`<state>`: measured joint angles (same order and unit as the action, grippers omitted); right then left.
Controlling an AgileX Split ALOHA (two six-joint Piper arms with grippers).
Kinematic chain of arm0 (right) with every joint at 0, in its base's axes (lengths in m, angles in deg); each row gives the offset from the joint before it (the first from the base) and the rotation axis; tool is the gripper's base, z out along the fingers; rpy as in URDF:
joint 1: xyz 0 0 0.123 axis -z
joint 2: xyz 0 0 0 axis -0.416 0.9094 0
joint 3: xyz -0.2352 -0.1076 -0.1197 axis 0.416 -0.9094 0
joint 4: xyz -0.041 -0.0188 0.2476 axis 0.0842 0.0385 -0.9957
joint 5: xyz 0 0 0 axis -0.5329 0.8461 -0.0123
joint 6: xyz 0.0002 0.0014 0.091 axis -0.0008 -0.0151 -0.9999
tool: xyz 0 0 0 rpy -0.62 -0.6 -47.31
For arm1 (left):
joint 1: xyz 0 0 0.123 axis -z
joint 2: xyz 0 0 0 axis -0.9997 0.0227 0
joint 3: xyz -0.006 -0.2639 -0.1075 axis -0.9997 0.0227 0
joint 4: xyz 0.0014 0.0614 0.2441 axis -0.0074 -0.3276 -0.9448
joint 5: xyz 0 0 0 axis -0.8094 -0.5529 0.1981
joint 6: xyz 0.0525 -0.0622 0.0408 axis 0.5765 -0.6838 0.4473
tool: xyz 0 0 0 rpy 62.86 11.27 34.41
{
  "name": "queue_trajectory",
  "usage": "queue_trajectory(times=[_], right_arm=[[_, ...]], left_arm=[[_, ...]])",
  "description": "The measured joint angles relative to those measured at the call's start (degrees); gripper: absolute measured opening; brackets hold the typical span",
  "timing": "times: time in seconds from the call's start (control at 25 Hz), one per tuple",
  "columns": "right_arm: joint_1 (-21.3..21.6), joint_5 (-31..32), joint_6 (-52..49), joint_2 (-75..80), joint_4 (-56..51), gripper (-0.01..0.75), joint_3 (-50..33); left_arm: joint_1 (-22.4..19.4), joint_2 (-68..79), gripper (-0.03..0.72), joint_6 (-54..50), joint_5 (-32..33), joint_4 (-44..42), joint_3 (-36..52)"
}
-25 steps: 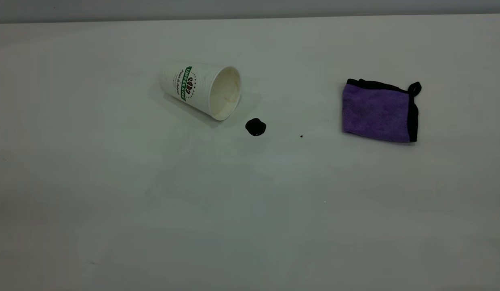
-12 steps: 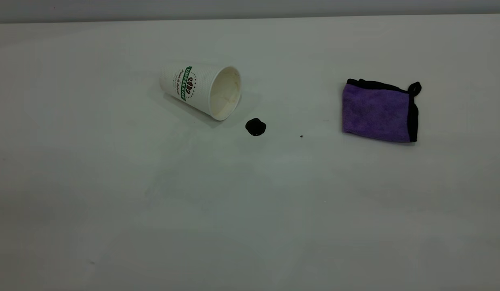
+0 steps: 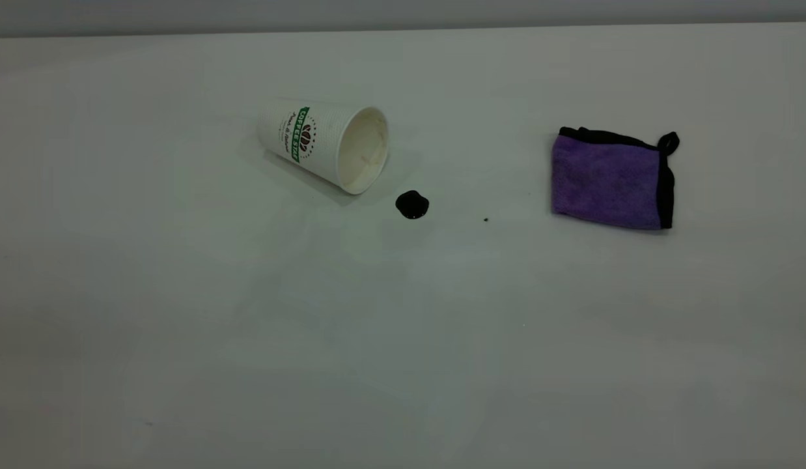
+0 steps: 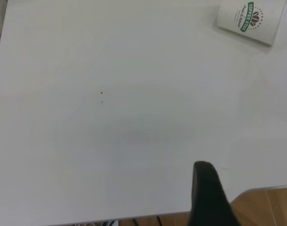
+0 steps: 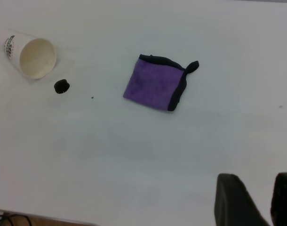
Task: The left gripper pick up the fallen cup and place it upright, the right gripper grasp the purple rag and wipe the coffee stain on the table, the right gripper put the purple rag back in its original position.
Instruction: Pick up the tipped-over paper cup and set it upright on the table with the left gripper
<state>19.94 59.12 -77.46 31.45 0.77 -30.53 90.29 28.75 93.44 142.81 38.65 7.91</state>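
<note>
The white cup [image 3: 321, 144] with its green band lies on its side on the table [image 3: 247, 326], mouth turned toward the coffee stain [image 3: 412, 204], a small glossy black blob just beside the rim. Far to the right, the folded purple rag [image 3: 610, 181] lies flat. Neither gripper shows in the exterior view. In the left wrist view, the left gripper [image 4: 207, 188] hangs near the table's edge, far from the cup [image 4: 251, 19]. In the right wrist view, the right gripper [image 5: 259, 181] is open and holds nothing, well away from the rag [image 5: 155, 84], stain [image 5: 61, 86] and cup [image 5: 30, 55].
A tiny dark speck [image 3: 486, 219] sits between the stain and the rag. The table's far edge [image 3: 403, 29] meets a grey wall. A wooden floor [image 4: 266, 207] shows past the table's edge in the left wrist view.
</note>
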Motion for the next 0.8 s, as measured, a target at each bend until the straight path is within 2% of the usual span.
queue_trajectory(times=[0.48, 0.68, 0.8], right_arm=[[0.00, 0.00, 0.00, 0.00, 0.00, 0.239, 0.00], [0.00, 0.00, 0.00, 0.00, 0.00, 0.239, 0.00], [0.00, 0.00, 0.00, 0.00, 0.00, 0.239, 0.00]], left_arm=[[0.00, 0.94, 0.488, -0.77, -0.83, 0.00, -0.68], [0.00, 12.96, 0.582, -1.15, -5.99, 0.20, -3.35], [0.00, 22.55, 0.596, -1.16, -10.97, 1.18, -4.47]])
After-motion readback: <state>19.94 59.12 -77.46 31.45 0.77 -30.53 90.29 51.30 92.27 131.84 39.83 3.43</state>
